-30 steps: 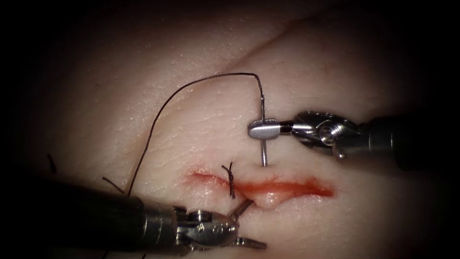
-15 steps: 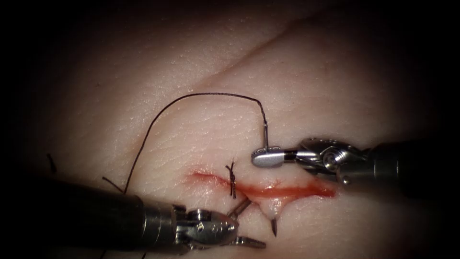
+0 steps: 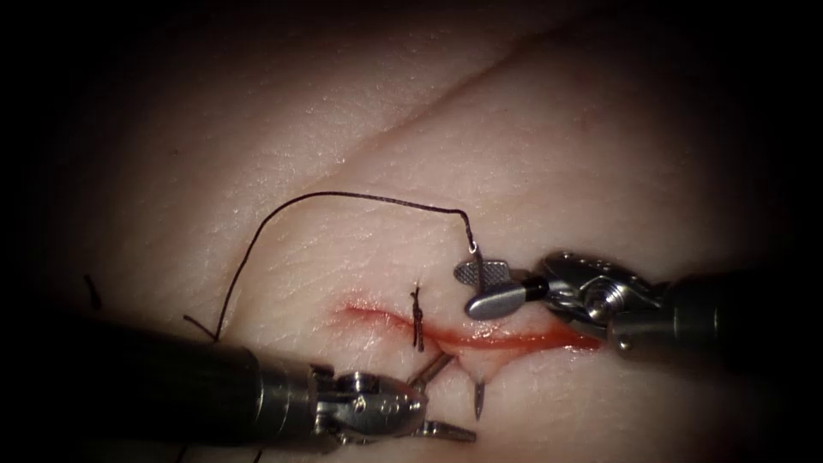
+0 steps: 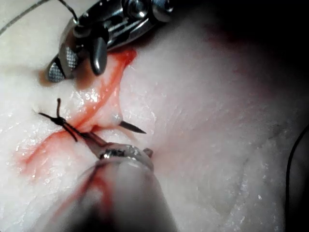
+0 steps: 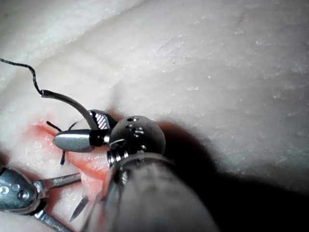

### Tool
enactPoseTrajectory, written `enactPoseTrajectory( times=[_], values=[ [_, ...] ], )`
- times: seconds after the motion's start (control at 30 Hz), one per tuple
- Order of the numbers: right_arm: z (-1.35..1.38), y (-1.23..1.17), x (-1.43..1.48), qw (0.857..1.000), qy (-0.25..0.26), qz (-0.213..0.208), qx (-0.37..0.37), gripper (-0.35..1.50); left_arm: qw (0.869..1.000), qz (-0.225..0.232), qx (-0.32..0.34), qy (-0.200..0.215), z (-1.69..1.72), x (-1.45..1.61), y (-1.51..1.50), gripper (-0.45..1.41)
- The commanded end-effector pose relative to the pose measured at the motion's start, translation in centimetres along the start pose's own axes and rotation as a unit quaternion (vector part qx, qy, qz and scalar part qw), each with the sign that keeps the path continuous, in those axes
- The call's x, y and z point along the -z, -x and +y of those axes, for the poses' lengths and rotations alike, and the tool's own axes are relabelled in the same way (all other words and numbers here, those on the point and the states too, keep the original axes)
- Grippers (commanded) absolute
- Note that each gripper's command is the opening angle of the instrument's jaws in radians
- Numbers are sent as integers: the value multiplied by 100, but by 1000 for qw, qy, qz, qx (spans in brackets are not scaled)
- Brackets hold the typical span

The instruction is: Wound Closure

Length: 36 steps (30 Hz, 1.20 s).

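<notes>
The tissue (image 3: 531,154) carries a red cut (image 3: 506,341) running left to right, with red fluid (image 4: 104,92) along its lips. The left arm's shaft lies low across the near side of the cut, and the left claw (image 3: 441,401) at its end stands wide open, holding nothing; one jaw reaches up toward the cut's near lip, the other lies flat away from it. The right arm's shaft comes in along the cut's right end. The right claw (image 3: 467,287) is parted narrowly, its jaws standing open around the needle's rear end without clamping it, on the far side of the cut.

The curved needle (image 3: 478,399) sits in the tissue, its long axis crossing the cut from far side to near side. Its tail lies at the right claw's upper jaw; its sharp tip stands out of the near lip, pointing away from the right claw and just beside the left claw's raised jaw.

The thread (image 3: 283,210) arcs from the needle's tail, off to the left, down to the left shaft. A knotted stitch (image 3: 417,319) crosses the cut just left of both claws, its cut ends sticking up.
</notes>
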Motion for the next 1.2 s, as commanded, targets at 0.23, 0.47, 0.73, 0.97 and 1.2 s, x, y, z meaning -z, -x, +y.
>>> enactPoseTrajectory(
  times=[0.23,0.47,0.73,0.97,1.2],
  values=[
    [10,-32,-1,993,27,35,110,138,1000,-1,0,0,6,-5,3,91],
    [7,-42,-9,980,95,16,173,147,1000,-1,0,0,7,-4,3,91],
    [8,-29,-20,964,157,-53,206,133,1000,-1,0,0,8,-3,5,91],
    [17,-35,-14,957,203,-65,196,126,1000,-1,-1,0,9,-2,6,91],
    [7,-28,-10,965,217,-53,134,-35,1000,-1,-1,0,10,-1,7,91]
  ],
)
